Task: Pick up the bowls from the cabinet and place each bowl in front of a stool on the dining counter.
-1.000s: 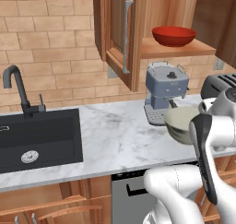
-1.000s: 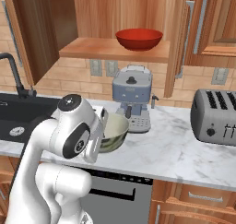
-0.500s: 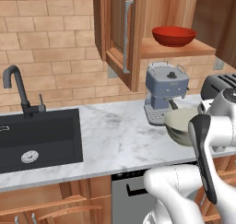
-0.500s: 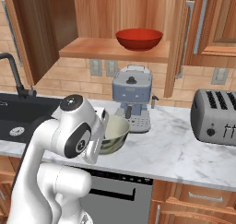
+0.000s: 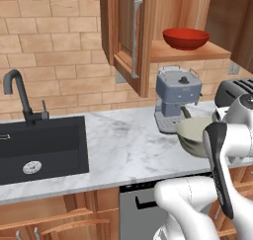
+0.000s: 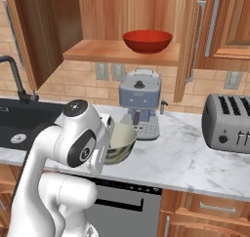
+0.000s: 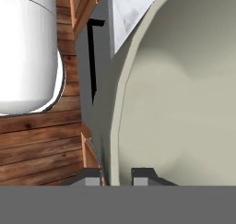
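Nothing's really changed over the last second: my gripper (image 7: pixel 117 173) stays pinched on the cream bowl's (image 7: pixel 175 89) rim above the countertop (image 5: pixel 123 145), red bowl (image 5: pixel 186 37) still waiting on the cabinet shelf (image 6: pixel 117 53).

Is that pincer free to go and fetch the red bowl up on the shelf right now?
Probably not yet: the pincer is shut on the pale bowl. The cabinet door stands open, so the red bowl itself is unblocked.
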Controlling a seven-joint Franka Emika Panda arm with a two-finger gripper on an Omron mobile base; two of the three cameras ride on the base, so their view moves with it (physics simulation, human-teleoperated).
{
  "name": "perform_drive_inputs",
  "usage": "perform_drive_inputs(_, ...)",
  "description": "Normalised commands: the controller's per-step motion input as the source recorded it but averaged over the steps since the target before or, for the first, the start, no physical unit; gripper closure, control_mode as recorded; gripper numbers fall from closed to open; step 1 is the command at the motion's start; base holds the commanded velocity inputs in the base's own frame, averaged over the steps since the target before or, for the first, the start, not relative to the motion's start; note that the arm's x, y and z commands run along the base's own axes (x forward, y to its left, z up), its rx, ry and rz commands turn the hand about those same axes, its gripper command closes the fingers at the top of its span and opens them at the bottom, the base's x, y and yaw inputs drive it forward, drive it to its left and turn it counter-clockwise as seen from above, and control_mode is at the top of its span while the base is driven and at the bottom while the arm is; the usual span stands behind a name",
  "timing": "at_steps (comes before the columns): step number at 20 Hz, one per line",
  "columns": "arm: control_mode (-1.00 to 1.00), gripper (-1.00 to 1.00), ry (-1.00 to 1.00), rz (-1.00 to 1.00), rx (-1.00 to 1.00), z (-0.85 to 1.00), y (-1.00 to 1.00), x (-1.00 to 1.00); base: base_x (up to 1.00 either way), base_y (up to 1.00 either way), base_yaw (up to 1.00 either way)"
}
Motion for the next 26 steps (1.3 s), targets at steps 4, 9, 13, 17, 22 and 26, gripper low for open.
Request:
perform_drive_inputs(4, 1.00, 1.00, 0.00, 0.00, 0.00, 0.00, 0.00, 0.00, -0.99, 0.11, -0.23)
perform_drive_inputs(9, 1.00, 1.00, 0.00, 0.00, 0.00, 0.00, 0.00, 0.00, -1.00, 0.24, -0.51)
perform_drive_inputs(13, 1.00, 1.00, 0.00, 0.00, 0.00, 0.00, 0.00, 0.00, -0.84, 0.20, -0.67)
perform_drive_inputs(17, 1.00, 1.00, 0.00, 0.00, 0.00, 0.00, 0.00, 0.00, -0.59, 0.21, -0.67)
perform_drive_inputs(22, 1.00, 1.00, 0.00, 0.00, 0.00, 0.00, 0.00, 0.00, -0.49, 0.18, -0.85)
perform_drive_inputs(26, 1.00, 1.00, 0.00, 0.00, 0.00, 0.00, 0.00, 0.00, -0.35, 0.20, -0.96)
